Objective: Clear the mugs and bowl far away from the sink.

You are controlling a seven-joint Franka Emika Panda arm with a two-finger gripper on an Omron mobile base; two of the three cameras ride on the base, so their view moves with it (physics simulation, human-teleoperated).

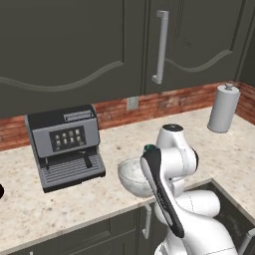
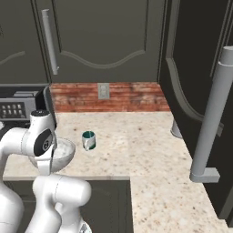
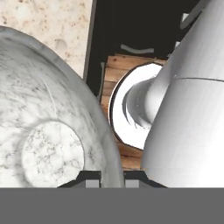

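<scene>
Evidently the gripper (image 3: 112, 175) straddles the bowl (image 3: 48, 131) rim, one finger each side, seemingly clamped: rigid, smooth, likely slippery and breakable, best held at the rim.

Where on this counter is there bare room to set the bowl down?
Bare stone lies between the white mug and the paper-towel roll, and left of the coffee machine. It is crowded near the sink, where the claw straddles the bowl rim.

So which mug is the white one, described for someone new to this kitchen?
Start at the brick backsplash with its wall socket. On the speckled counter below stands the white mug, right of the larger pale bowl. Its teal-green lining sets it apart.
</scene>
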